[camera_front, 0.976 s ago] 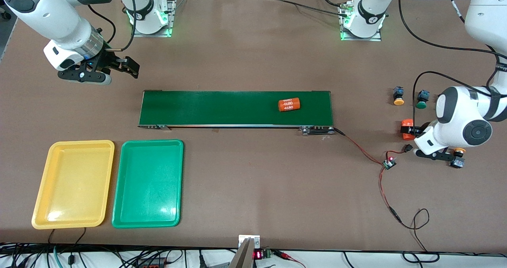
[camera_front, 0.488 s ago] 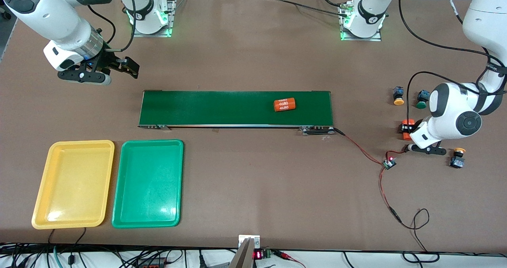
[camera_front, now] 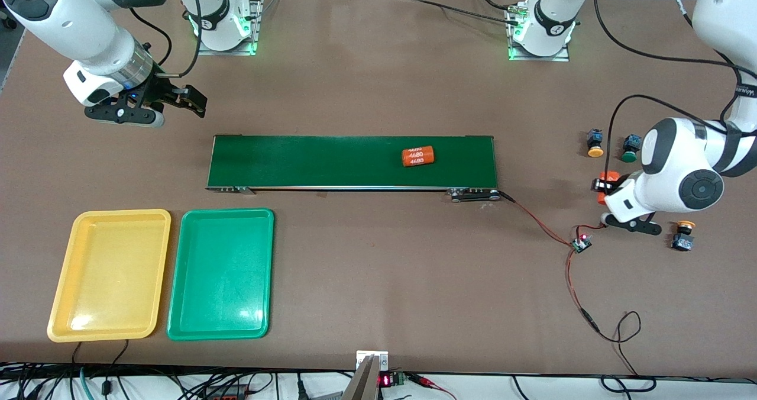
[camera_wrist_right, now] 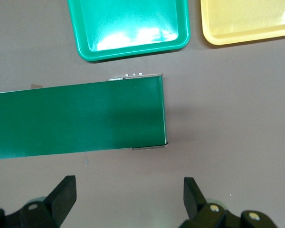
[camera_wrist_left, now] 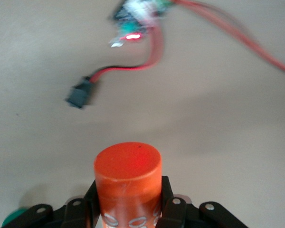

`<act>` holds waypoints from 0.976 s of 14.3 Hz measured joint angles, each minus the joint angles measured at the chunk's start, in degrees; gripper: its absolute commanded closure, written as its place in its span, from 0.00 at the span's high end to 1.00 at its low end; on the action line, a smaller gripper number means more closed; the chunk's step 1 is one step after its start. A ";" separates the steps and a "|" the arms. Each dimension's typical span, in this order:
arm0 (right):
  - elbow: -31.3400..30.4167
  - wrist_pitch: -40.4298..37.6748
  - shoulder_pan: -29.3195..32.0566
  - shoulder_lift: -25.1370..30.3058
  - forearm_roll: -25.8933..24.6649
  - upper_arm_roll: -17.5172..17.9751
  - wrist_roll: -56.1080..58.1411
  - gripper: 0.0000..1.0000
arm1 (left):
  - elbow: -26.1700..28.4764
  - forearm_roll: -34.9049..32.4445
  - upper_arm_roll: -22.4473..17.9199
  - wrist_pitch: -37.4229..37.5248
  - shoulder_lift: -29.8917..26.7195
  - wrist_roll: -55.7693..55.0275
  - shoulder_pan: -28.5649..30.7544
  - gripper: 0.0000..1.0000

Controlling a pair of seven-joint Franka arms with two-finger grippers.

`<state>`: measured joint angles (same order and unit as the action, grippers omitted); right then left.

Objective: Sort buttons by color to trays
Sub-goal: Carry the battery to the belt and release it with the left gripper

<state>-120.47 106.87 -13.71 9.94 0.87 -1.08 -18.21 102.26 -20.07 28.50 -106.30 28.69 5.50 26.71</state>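
Observation:
My left gripper is shut on an orange cylinder printed "4680", held over the table between the belt's end and the buttons. A yellow-capped button and a green-capped button stand side by side near the left arm's end of the table. Another yellow-orange-capped button lies nearer the front camera. The yellow tray and green tray lie empty side by side at the right arm's end. My right gripper hangs open over bare table, and that arm waits.
A long dark green conveyor belt crosses the middle of the table and carries a second orange "4680" cylinder. A small circuit board with red and black wires lies under the left gripper's side of the table.
My left gripper has shut on the orange cylinder and lifted it a little toward the belt. The cylinder on the belt has travelled toward the right arm's end.

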 measured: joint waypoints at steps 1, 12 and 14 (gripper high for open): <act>0.00 0.00 0.01 0.00 0.00 0.00 0.00 1.00 | -1.24 0.00 3.18 3.34 -0.55 1.25 -0.16 0.13; 0.00 -0.02 0.06 0.00 0.00 -0.17 0.00 1.00 | 6.62 -0.17 22.00 -4.82 1.96 24.92 -4.93 0.09; 0.00 -0.02 0.06 0.00 0.00 -0.18 0.00 1.00 | 9.11 -0.21 22.11 -9.60 2.08 26.68 -6.65 0.09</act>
<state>-120.47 106.85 -13.64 9.94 0.87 -1.27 -18.21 111.37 -20.28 50.61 -115.90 30.77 32.18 20.06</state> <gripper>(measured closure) 0.000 0.498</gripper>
